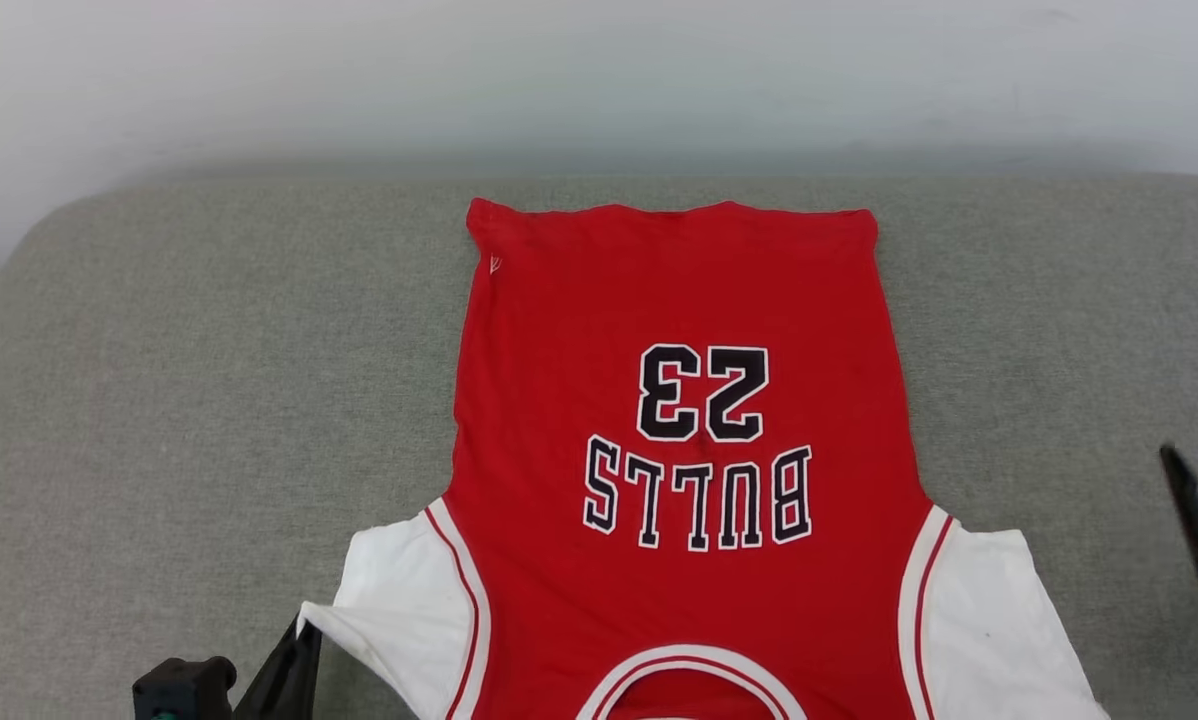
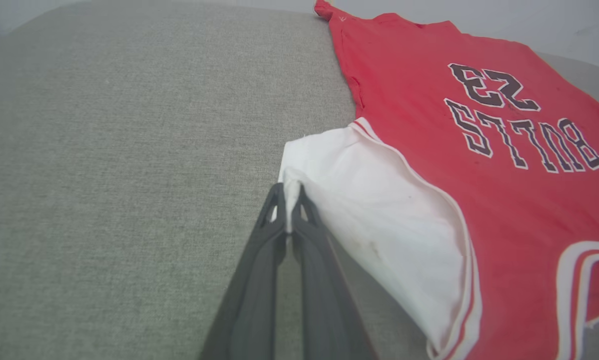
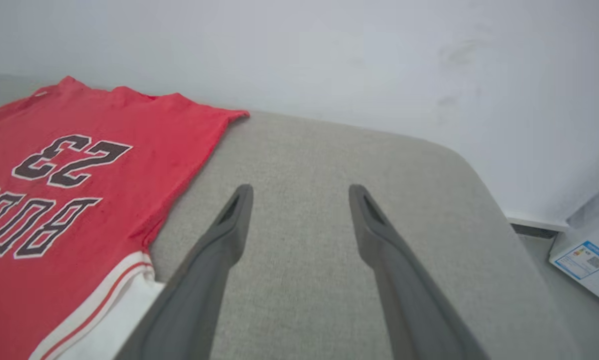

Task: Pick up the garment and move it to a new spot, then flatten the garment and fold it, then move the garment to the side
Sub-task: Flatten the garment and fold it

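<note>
The garment [image 1: 679, 420] is a red T-shirt with white sleeves and "BULLS 23" print, spread flat on the grey cushion, collar toward me. My left gripper [image 2: 289, 192] is shut on the edge of the garment's white left sleeve [image 2: 374, 220], lifting its corner a little; in the head view the left gripper [image 1: 299, 640] sits at the bottom left by that sleeve. My right gripper [image 3: 299, 195] is open over bare cushion, right of the garment [image 3: 79, 190], holding nothing. One right finger [image 1: 1194, 520] shows at the head view's right edge.
The grey cushion [image 1: 159, 400] stretches wide on both sides of the shirt, ending at a white wall [image 1: 599, 80] behind. A white box with a blue label [image 3: 584, 260] lies on the floor beyond the cushion's right edge.
</note>
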Available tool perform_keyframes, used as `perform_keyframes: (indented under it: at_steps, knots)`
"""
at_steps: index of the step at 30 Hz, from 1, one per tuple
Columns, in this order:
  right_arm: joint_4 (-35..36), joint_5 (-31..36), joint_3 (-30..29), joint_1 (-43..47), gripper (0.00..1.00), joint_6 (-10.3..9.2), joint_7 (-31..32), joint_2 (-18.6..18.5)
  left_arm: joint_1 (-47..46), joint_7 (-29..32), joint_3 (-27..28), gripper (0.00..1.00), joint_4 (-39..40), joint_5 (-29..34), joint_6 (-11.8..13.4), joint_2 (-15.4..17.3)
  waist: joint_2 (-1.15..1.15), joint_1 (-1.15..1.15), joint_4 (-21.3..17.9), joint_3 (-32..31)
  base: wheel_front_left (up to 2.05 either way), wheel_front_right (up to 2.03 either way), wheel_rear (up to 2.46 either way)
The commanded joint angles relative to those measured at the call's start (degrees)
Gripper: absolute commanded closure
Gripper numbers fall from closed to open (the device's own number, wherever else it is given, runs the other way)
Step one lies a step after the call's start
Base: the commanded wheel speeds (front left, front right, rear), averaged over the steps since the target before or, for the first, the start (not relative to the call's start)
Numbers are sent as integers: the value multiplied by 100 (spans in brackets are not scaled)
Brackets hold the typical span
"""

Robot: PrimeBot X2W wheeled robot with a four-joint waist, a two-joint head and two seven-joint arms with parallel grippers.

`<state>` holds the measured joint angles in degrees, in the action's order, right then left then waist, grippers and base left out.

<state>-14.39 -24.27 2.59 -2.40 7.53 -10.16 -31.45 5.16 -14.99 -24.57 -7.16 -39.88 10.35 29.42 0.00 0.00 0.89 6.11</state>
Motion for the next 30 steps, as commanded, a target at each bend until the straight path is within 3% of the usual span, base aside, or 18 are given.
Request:
perform_keyframes:
  at_steps: [1, 7, 13, 22, 26, 30]
  knots:
    - [167, 49, -108, -251, 0, -9, 76, -72, -123, -26, 54, 100, 82, 90, 30, -47, 0, 0, 87, 110, 0, 0, 0]
    - [1017, -37, -299, -1380, 0, -9, 864, -453, -438, -26, 100, 100, 380, 409, -47, -245, 0, 0, 436, 689, 0, 0, 0]
    - [1128, -164, 82, -3040, 0, -9, 1796, -762, -918, -24, 101, 100, 506, 737, -201, -541, 0, 0, 835, 1385, 0, 0, 0]
    - [-85, -602, 992, -5050, 0, -9, 4786, -1006, -1472, -21, 143, 100, 489, 1169, -516, -1111, 0, 0, 1391, 2124, 0, 0, 0]
    - [-482, -763, 1113, -5636, 0, -9, 6018, -1002, -1623, -21, 209, 100, 545, 1361, -676, -1359, 0, 0, 1588, 2455, 0, 0, 0]
    - [-814, -644, 1017, -6041, 0, -8, 6791, -904, -1771, -21, 279, 100, 583, 1539, -853, -1575, 0, 0, 1752, 2759, 0, 0, 0]
